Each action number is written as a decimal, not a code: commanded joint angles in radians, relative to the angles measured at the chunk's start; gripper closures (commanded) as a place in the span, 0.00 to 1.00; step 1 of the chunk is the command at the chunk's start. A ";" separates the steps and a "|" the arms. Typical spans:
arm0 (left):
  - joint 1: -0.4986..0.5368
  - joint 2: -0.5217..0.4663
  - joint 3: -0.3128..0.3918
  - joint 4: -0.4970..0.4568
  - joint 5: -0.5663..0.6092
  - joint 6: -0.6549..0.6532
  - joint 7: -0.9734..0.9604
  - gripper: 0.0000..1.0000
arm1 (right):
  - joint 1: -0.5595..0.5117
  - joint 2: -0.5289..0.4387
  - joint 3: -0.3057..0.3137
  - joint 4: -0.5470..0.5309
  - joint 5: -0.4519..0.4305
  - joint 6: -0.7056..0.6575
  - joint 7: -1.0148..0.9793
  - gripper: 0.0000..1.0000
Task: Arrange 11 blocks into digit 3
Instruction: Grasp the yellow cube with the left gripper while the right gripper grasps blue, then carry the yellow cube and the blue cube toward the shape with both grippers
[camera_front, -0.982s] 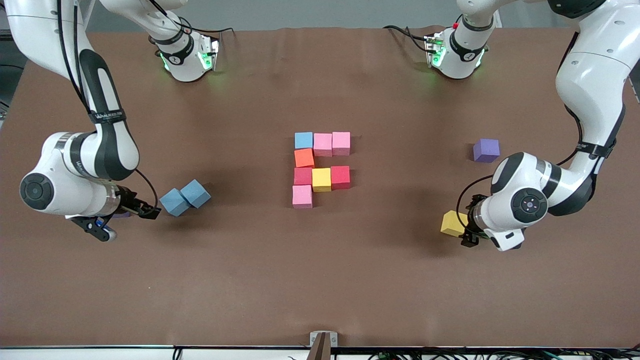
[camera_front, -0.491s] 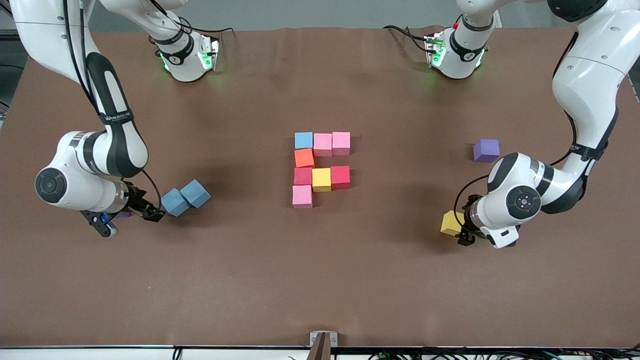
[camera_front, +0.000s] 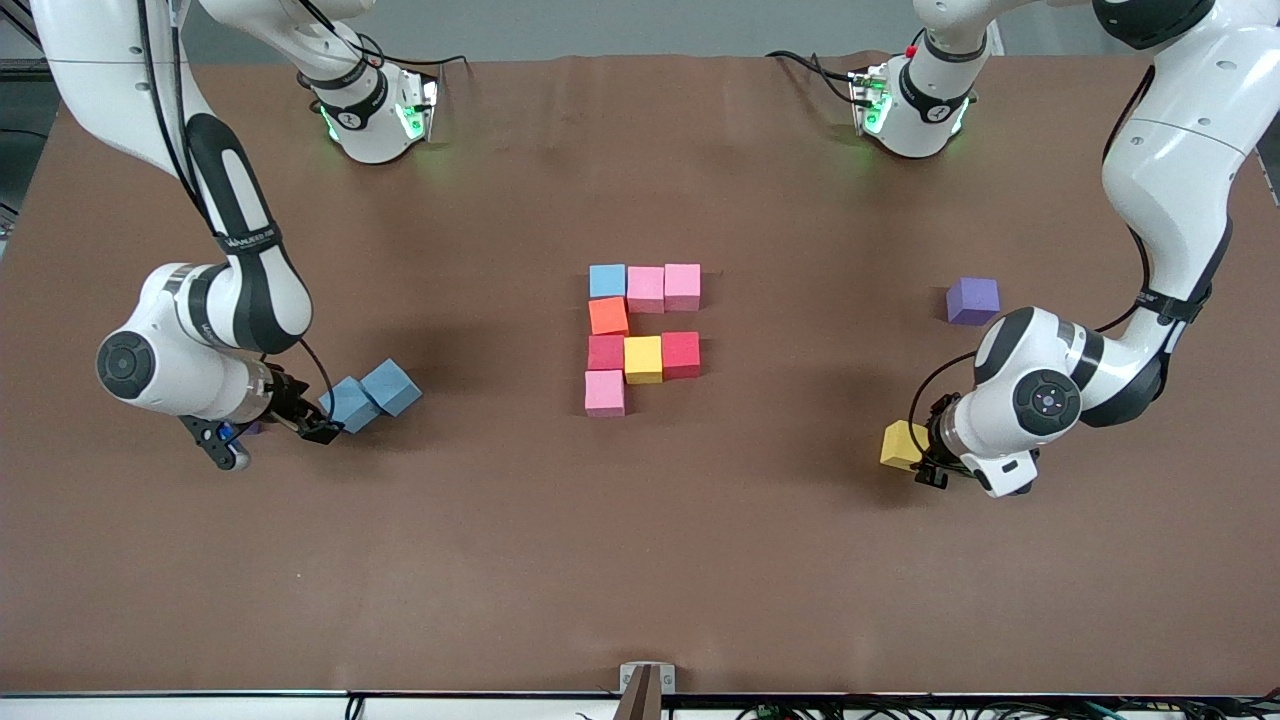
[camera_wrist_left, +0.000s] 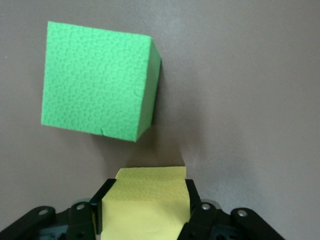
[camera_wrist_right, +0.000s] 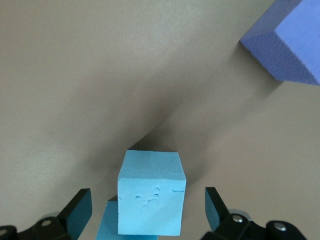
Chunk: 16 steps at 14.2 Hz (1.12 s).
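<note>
Left gripper (camera_wrist_left: 145, 220) is closing its fingers on the yellow block (camera_front: 902, 444) at the left arm's end of the table, green block (camera_wrist_left: 97, 85) just beside it. That block will soon be ready to lift toward the unfinished digit 3 (camera_front: 640, 335) at table centre. Right gripper (camera_front: 322, 428), jaws wide apart, has closed in from a second ago and now straddles the near light blue block (camera_wrist_right: 150, 197).
</note>
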 joint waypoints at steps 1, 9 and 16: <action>-0.030 -0.027 -0.023 0.016 0.009 -0.006 0.001 0.97 | 0.010 0.004 0.002 -0.023 0.013 0.023 0.015 0.00; -0.105 -0.039 -0.112 0.146 -0.003 -0.142 -0.012 0.97 | 0.019 0.056 0.002 -0.023 0.013 0.053 0.018 0.05; -0.223 -0.036 -0.111 0.160 0.007 -0.173 0.000 0.99 | 0.027 0.056 0.003 -0.023 0.013 0.034 0.006 0.62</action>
